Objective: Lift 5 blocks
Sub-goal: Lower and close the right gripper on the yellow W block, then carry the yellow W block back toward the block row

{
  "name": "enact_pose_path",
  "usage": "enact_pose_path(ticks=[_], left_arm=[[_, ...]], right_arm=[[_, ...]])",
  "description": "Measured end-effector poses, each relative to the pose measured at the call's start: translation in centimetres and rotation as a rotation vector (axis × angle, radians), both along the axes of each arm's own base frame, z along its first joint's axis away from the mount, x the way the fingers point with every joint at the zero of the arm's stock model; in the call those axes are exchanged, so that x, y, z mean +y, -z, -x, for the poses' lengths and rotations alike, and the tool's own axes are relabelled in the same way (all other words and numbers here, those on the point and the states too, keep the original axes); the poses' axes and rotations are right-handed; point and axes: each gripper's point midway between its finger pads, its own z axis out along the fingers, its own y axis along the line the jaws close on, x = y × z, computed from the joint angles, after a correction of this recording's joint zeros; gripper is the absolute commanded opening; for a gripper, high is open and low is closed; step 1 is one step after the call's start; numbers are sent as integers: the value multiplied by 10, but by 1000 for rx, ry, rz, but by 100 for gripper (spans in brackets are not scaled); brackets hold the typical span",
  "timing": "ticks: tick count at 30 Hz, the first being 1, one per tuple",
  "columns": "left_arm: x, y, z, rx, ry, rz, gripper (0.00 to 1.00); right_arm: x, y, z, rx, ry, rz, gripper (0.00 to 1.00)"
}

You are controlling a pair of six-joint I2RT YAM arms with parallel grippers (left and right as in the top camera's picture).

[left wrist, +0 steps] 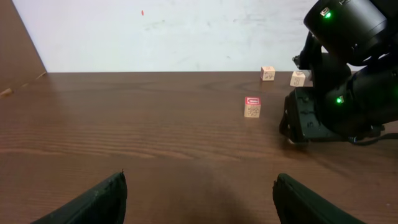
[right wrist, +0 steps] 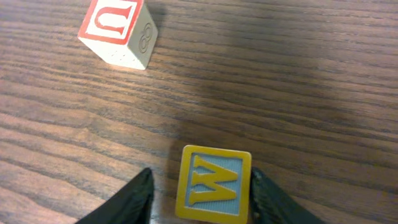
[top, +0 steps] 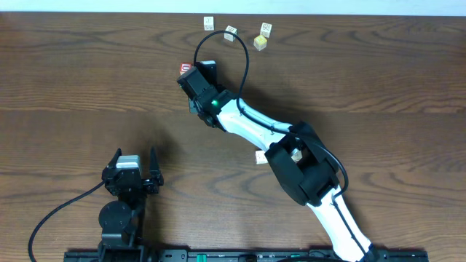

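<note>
— How far along is it, would you say?

— No block is up that I can see; the right gripper (right wrist: 200, 186) stands over the yellow W block (right wrist: 214, 183) with its fingers apart, one on each side; one finger looks to touch it, the other shows a gap, so I judge no clamp yet; the block sits on the table (top: 87, 73), near the red-lettered cube (right wrist: 118, 31).

— And the rest?

— The far blocks (top: 231, 32), four of them, lie by the back edge, well apart from either arm; the left gripper (top: 135, 160) waits near the front, fingers wide, holding nothing; so the lifting looks mostly ahead.

— Anything you can't see?

— From above the W block is hidden under the gripper; a half-covered block (top: 260, 156) peeps out beside the right arm's elbow; the prints on the far ones are too small to read.
</note>
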Motion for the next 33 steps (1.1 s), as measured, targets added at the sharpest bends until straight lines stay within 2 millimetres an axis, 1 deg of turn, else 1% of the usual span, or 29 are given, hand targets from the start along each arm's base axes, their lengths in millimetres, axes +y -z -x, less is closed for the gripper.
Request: enact_pose_path(ticks=[4,7,14,19,22,23,24,26,28,31,33], left_arm=[[0,0,0,0,0,0,75],[0,0,0,0,0,0,76],[0,0,0,0,0,0,75],[0,0,0,0,0,0,76],[0,0,0,0,0,0,75],[0,0,0,0,0,0,76],[0,0,0,0,0,0,75],[0,0,0,0,0,0,75],[0,0,0,0,0,0,76],[0,0,0,0,0,0,75],[0,0,0,0,0,0,75]], right_arm=[[-1,0,-1,-6,6,7,29],[-2,-1,-1,-9,10,10,23],[-3,-1,-2,-12,12,12,14],[-6,0,0,-2,3,36,2],[-14,-4,7,21,-3,79,1],[-18,-7,10,28,0,96,1],[-22,-14,11,28,4,111,1],[-31,-33,14,20,16,133,1],[-40,-63,17,0,29,135,1],[-58,-117,23,-36,50,118,1],[-82,-154,31,-44,74,123,1]])
